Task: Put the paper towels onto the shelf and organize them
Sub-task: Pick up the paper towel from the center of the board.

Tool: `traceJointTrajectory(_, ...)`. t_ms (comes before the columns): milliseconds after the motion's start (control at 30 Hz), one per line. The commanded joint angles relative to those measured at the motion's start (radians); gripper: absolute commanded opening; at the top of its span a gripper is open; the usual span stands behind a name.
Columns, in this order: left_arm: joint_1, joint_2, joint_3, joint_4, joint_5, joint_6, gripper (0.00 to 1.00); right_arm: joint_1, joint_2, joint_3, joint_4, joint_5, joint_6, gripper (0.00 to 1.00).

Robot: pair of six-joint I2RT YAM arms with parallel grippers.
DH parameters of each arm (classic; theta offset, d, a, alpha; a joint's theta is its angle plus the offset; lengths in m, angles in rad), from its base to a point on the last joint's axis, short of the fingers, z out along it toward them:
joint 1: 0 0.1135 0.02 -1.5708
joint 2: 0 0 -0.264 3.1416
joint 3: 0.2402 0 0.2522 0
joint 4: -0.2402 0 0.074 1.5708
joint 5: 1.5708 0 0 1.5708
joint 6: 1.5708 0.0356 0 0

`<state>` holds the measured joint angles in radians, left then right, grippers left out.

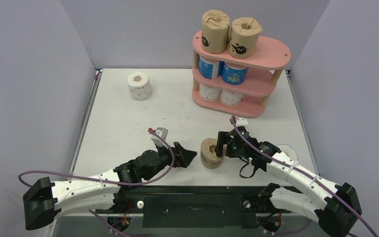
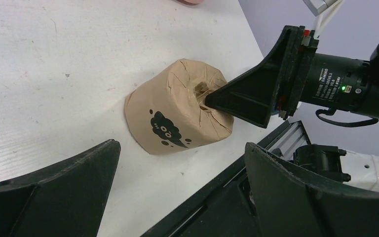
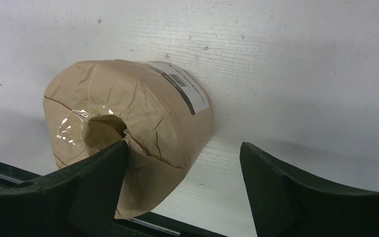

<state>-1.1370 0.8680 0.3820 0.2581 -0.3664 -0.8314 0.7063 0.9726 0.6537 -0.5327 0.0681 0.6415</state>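
My right gripper (image 1: 226, 143) hangs low over the table (image 1: 128, 123) with its jaws spread and nothing grasped. One finger (image 2: 246, 96) has its tip pressed into the crumpled core opening of the brown roll (image 1: 209, 153). The other finger (image 3: 301, 192) stands off the wrapper with bare table showing between them. That roll stands on its end near the front edge, its black animal drawing turned toward my left side.

My left gripper (image 1: 187, 154) sits at 9 o'clock from the roll, just beside it but not touching, and it is released too, with its jaws wide apart.

Farther out, at about 12 o'clock from my right gripper, the pink shelf (image 1: 276, 54) stands by the back wall. It carries two brown rolls (image 1: 215, 32) upright on the top board, two blue rolls (image 1: 234, 74) on the middle one and two white rolls (image 1: 231, 97) on the bottom one. At 11 o'clock, well apart from everything else, a white pink-dotted roll (image 1: 139, 85) stands alone on the table.
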Motion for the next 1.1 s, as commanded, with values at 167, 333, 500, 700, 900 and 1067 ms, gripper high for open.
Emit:
traceJointTrajectory(167,0.0,-0.002,0.023,0.042,0.002,-0.006,0.97,-0.005,0.095,-0.022,0.083,0.019,0.015,0.72)
traceJointTrajectory(333,0.0,0.002,0.02,0.044,0.0,-0.009,0.98,-0.005,0.12,-0.028,0.098,0.024,0.025,0.67)
traceJointTrajectory(500,0.0,0.008,0.021,0.046,0.002,-0.004,0.97,-0.007,0.089,-0.024,0.087,0.029,0.035,0.73)
traceJointTrajectory(700,0.0,0.01,0.023,0.05,0.003,-0.003,0.97,-0.011,0.0,0.012,0.038,0.011,0.046,0.81)
traceJointTrajectory(900,0.0,0.012,0.021,0.058,0.005,-0.005,0.97,-0.014,-0.059,0.053,0.002,-0.015,0.055,0.82)
traceJointTrajectory(1067,0.0,0.012,0.021,0.059,0.006,-0.005,0.97,-0.013,-0.076,0.046,-0.012,-0.01,0.052,0.8)
